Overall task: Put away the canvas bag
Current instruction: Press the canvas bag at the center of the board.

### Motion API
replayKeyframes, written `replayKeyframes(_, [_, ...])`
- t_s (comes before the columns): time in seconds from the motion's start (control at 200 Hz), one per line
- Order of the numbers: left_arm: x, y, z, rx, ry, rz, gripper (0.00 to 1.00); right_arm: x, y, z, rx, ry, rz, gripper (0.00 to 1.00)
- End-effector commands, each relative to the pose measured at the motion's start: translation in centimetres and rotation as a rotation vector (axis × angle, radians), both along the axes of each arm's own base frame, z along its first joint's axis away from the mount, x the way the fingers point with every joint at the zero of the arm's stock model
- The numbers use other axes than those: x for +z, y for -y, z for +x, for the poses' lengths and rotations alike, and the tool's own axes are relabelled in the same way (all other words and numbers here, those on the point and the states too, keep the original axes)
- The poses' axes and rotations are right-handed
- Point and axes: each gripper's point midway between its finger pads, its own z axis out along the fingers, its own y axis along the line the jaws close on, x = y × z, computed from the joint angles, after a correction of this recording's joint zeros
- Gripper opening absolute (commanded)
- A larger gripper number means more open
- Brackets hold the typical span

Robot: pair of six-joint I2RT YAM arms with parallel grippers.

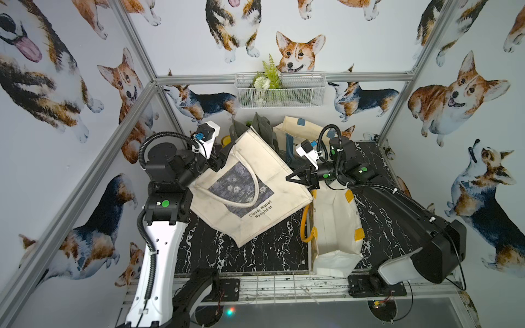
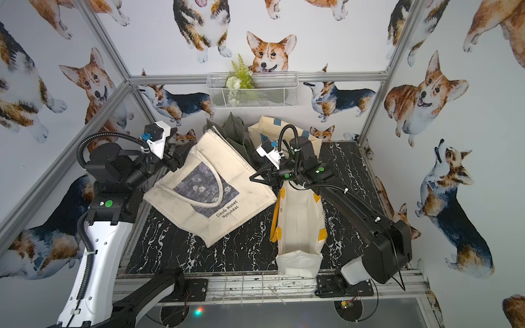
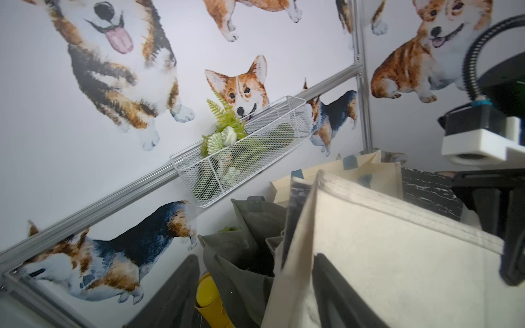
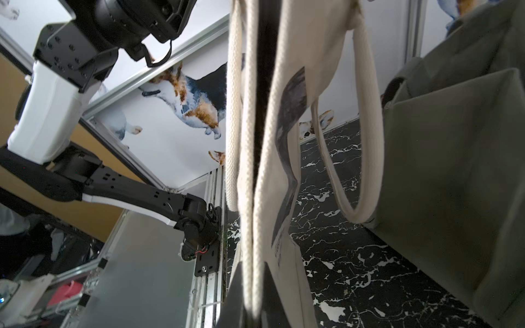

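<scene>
So the bag point(image 1: 250, 181), the Monet one, hangs slanted over the middle of the table point(image 1: 255, 255), print side up, between the two arms. The right gripper point(image 1: 292, 178) is clamped tight on its right edge, while the left gripper point(image 1: 224, 154) sits at the far left corner with jaws spread, fabric between them but not pinched. Just beside it a yellow-handled bag point(image 1: 335, 227) lies on the table, and grey bags point(image 1: 261, 125) stand behind, under the wire basket point(image 1: 281, 91).
</scene>
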Motion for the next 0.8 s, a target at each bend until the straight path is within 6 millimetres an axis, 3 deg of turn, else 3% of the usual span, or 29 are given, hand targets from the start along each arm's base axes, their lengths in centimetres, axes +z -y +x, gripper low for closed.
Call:
replayKeyframes(0.0, [1.2,-2.1,1.2,0.135,0.007,-0.104,0.78,1.6,0.5,0.9,-0.140,-0.181,0.019,0.00])
replayKeyframes(0.105, [1.1,-2.8,1.1,0.170,-0.010,-0.127,0.88,1.6,0.8,-0.2,-0.127,-0.257,-0.005,0.00])
replayKeyframes(0.325, [0.2,-2.2,-0.3,0.130,-0.122,-0.253,0.88,3.1,1.8,-2.5,-0.111,-0.398,0.009,0.00])
replayKeyframes(0.395, [-0.2,-2.3,-0.8,0.131,-0.173,-0.313,0.93,3.7,2.0,-3.1,-0.108,-0.455,0.022,0.00])
replayKeyframes(0.505, [-1.1,-1.0,-1.5,0.056,-0.237,-0.355,0.95,4.0,2.0,-3.8,-0.086,-0.591,0.025,0.00])
replayKeyframes(0.791, [-2.8,0.3,-4.0,0.009,-0.227,-0.371,0.85,2.5,2.6,-1.7,-0.207,-0.877,0.003,0.00])
